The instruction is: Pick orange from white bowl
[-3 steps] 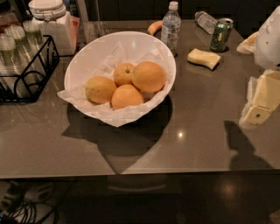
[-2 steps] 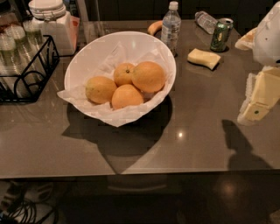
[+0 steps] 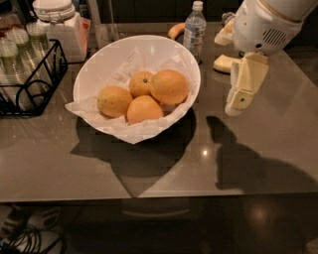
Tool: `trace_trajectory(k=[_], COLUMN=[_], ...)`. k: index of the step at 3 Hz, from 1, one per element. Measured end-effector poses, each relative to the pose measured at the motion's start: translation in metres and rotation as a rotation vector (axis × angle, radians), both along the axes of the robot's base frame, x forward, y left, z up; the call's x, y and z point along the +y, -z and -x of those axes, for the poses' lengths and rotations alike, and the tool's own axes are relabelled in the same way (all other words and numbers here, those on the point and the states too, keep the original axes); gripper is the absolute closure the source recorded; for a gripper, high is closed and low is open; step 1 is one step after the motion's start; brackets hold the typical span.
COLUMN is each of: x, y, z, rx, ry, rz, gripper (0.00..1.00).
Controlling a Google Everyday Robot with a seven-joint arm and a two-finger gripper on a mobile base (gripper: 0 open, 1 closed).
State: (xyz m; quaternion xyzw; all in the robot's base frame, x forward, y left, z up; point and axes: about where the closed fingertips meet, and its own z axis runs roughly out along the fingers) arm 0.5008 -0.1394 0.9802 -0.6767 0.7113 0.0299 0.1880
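The white bowl (image 3: 99, 57) is wide and glossy, lined with crumpled white paper, and stands on the grey table left of centre. Several oranges lie in it. The orange (image 3: 169, 87), the largest and deepest in colour, lies at the right of the pile. A smaller orange with a dark stem dot (image 3: 141, 83) touches it on the left. Two paler oranges (image 3: 114, 100) (image 3: 144, 109) lie in front. My gripper (image 3: 234, 106) hangs from the white arm at the upper right, pointing down, just right of the bowl's rim and above the table. It holds nothing.
A water bottle (image 3: 194, 30) stands behind the bowl's right rim. A black wire rack (image 3: 30, 74) with glasses stands at the left, with a white jar (image 3: 54, 10) behind it. A yellow sponge (image 3: 223, 63) lies partly behind the arm. The table's front edge (image 3: 149, 196) runs below.
The arm and gripper have moved left from the right edge toward the bowl and now cover the can and part of the sponge. The bowl and oranges have not moved.
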Motion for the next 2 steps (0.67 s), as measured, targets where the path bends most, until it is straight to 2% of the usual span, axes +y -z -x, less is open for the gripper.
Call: trace_trajectory(k=[1,2], x=[0.0405,0.0407], y=[0.0091,0.0077], z=[-0.0194,-0.0214], rx=[0.047,0.031], ry=[-0.083,-0.078], rz=[-0.042,-0.045], gripper=[0.00,0.00])
